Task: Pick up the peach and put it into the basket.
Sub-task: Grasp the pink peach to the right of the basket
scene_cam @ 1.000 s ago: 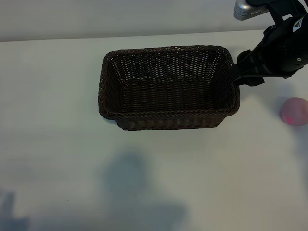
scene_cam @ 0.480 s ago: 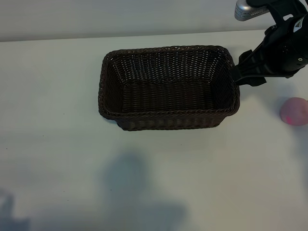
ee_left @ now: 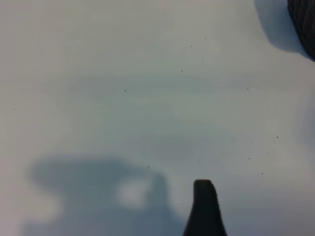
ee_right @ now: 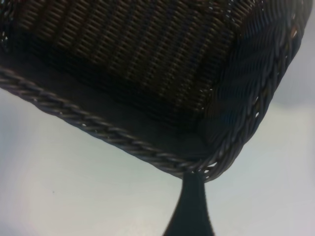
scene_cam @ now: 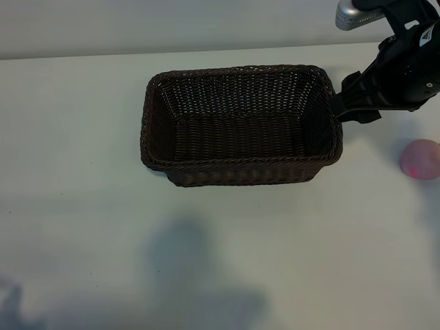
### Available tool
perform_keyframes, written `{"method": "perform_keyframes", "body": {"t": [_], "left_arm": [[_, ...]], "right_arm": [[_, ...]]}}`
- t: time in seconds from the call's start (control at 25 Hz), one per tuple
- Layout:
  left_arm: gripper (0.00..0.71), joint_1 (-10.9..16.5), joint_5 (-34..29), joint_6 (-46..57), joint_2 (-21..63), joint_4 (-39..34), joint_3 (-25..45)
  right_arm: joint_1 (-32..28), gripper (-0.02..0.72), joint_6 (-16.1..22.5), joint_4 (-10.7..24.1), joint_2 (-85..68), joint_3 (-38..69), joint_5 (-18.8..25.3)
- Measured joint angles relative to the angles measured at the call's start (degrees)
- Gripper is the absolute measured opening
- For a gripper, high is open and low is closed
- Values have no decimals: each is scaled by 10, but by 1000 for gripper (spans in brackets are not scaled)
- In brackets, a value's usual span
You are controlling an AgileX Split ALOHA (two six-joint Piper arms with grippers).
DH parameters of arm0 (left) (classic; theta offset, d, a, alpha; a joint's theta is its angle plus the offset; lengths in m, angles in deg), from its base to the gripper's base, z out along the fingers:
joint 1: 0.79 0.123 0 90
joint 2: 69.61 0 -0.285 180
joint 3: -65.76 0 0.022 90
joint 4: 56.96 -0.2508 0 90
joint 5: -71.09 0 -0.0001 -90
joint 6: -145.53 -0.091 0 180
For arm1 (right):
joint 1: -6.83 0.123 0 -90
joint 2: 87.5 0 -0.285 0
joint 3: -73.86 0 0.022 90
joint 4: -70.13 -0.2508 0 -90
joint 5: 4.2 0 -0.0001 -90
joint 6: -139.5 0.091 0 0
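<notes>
Peach (scene_cam: 421,159) only in exterior view

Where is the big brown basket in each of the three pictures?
Exterior view: the basket sits in the upper middle of the picture, on the table.
Left wrist view: only a dark sliver of the basket shows, at the top right corner.
Right wrist view: the basket fills the upper part, one rounded corner near the bottom middle.
Shared landmark: the basket's braided rim, also seen in the right wrist view.
</notes>
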Motion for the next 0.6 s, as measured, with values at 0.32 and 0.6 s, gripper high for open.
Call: {"method": "perform_keyframes", "body": {"t": [0.32, 0.6], "left_arm": [[540, 0, 0, 3, 0, 0, 1], [540, 0, 20, 3, 0, 0, 1]], "right_arm": [[0, 587, 0, 0, 0, 0, 0], [0, 587, 0, 0, 0, 0, 0]]}}
